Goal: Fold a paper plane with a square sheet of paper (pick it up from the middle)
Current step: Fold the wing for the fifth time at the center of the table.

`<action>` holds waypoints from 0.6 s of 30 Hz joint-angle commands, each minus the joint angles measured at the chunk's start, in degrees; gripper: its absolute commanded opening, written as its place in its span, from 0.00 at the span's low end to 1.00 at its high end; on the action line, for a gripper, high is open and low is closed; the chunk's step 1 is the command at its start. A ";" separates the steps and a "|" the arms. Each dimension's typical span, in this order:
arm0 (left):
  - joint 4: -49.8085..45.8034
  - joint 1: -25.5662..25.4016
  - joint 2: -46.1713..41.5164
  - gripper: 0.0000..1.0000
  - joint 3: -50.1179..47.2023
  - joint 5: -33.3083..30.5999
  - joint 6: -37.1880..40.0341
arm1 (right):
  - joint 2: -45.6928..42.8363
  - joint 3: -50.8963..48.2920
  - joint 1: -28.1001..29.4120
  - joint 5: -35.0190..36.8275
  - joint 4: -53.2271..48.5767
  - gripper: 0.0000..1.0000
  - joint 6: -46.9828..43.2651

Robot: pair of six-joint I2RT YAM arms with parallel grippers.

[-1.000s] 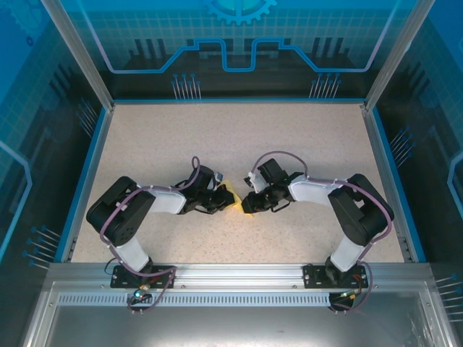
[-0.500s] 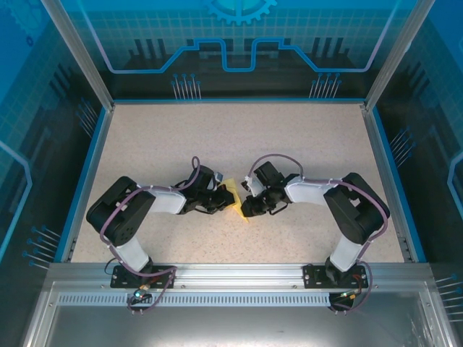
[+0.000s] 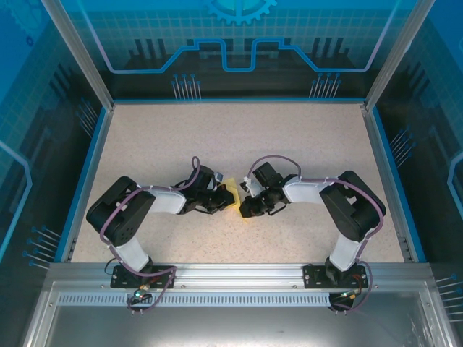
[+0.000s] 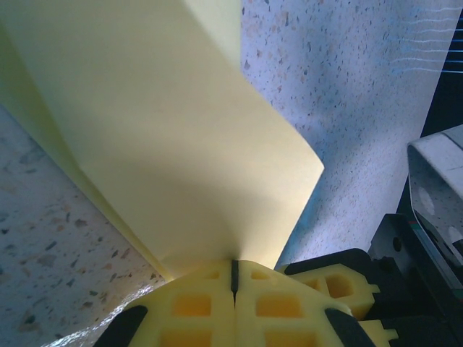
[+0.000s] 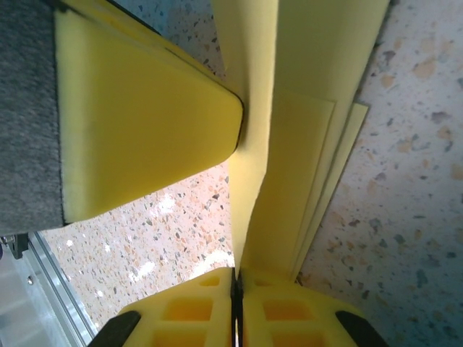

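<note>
**Item 1: sheet of paper** [image 3: 232, 194]. Thin, pale yellow, plain. Folded into several layers, their edges stepped one behind another in the right wrist view [image 5: 304, 144]. Found near the middle of the table [image 3: 239, 137], in its nearer half, between the two hands. Gripped from both sides. Whether any part lies flat on the surface: cannot tell.

**Item 2: left hand** [image 3: 221, 198]. Reaching in from the left. Closed, with yellow pads pressed together on one edge of the paper and no gap between them in the left wrist view [image 4: 233, 269]. Broad folded face of the paper [image 4: 166, 130] spreading away from the pinch.

**Item 3: right hand** [image 3: 244, 207]. Reaching in from the right, tip just beside the left hand's tip. Closed on the opposite side of the paper, with layers running straight into the seam between the pads [image 5: 236, 278].

**Item 4: table.** Pale speckled top, blue-edged, inside a glazed enclosure.
</note>
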 commanded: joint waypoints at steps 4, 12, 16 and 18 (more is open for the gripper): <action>-1.82 -0.34 0.57 0.02 1.45 -1.76 0.99 | 0.00 0.15 -0.54 -2.27 -0.03 0.09 0.70; -3.23 -0.34 1.32 0.01 2.45 -2.03 1.76 | -1.02 0.97 -0.98 -1.47 -2.00 0.16 -0.48; -3.19 -0.38 1.62 0.01 2.49 -1.95 1.81 | -0.90 0.95 -0.98 -0.76 -2.02 0.18 -0.58; -3.32 -0.36 1.79 0.01 2.47 -1.95 1.77 | -0.59 0.91 -1.00 -1.02 -1.89 0.14 -0.56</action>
